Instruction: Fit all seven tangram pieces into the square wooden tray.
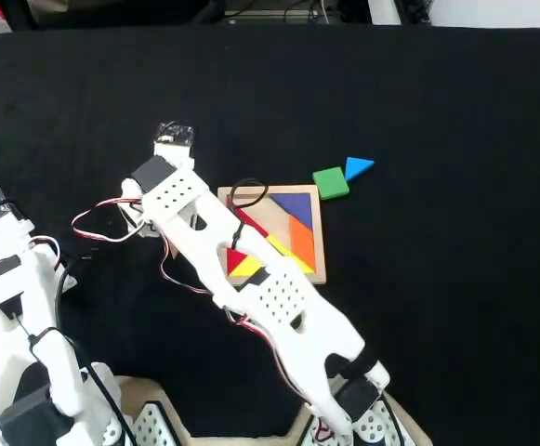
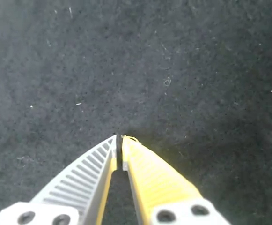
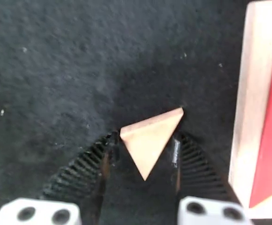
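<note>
- Straddling the small pale triangle [image 3: 150, 136] at two of its slanted edges, the right gripper [image 3: 145, 139] has its ribbed fingers [image 3: 187, 154] still part open around the piece. One corner pokes out past the tips.
- The triangle sits on the black cloth [image 3: 56, 61], just beside the wooden tray [image 3: 248, 89] and outside its rim.
- It looks thin, stiff, light and smooth-sided. Held on slanted edges it could pivot or squirt out, so a hold across its flat faces near the middle would likely be surer.
- The tray's raised rim stands between the triangle and the recess, so the piece probably has to go over the rim, not slide in. A red piece [image 3: 271, 136] lies right inside that rim.
- From above, the right arm [image 1: 279, 297] crosses the tray and covers part of it. A violet piece [image 1: 293, 204], an orange piece [image 1: 302, 232] and a yellow piece [image 1: 286, 249] lie inside, with what seems bare wood beside them.
- A green square [image 1: 330, 182] and a blue triangle [image 1: 358, 167] lie on the cloth just beyond the tray's far corner, close together.
- Open cloth surrounds the tray on every side, so there is room to swing wide.
- The left gripper [image 2: 120, 140] is pressed closed on nothing, over bare cloth well apart from the tray.
</note>
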Motion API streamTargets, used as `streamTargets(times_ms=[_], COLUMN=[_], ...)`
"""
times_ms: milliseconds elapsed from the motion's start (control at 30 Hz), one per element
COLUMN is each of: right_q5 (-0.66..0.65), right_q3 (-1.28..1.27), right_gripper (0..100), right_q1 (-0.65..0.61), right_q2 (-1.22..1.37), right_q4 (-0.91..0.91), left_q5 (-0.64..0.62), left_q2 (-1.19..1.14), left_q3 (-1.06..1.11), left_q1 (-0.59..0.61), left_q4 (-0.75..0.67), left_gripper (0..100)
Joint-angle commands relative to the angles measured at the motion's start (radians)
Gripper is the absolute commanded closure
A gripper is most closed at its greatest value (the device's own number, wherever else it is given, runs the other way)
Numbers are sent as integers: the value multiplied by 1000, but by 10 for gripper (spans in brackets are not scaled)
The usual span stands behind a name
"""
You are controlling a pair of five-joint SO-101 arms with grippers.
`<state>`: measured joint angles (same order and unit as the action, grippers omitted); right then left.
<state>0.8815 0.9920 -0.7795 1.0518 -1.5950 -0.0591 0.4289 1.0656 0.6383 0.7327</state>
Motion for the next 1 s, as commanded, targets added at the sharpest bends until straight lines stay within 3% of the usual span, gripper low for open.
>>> streamTargets(times_ms=[0, 433, 967], right_q5=[3, 3, 3], right_q3=[65, 77, 77], right_gripper=[811, 815, 815], right_q1=[12, 61, 6], right_q2=[5, 15, 16], right_q4=[14, 12, -11], left_q5=[-6, -6, -6], left_q2=[26, 26, 26], left_q3=[-4, -4, -4], left_q1=[2, 2, 2], left_q4=[-12, -12, -12], left_gripper=[970, 970, 970])
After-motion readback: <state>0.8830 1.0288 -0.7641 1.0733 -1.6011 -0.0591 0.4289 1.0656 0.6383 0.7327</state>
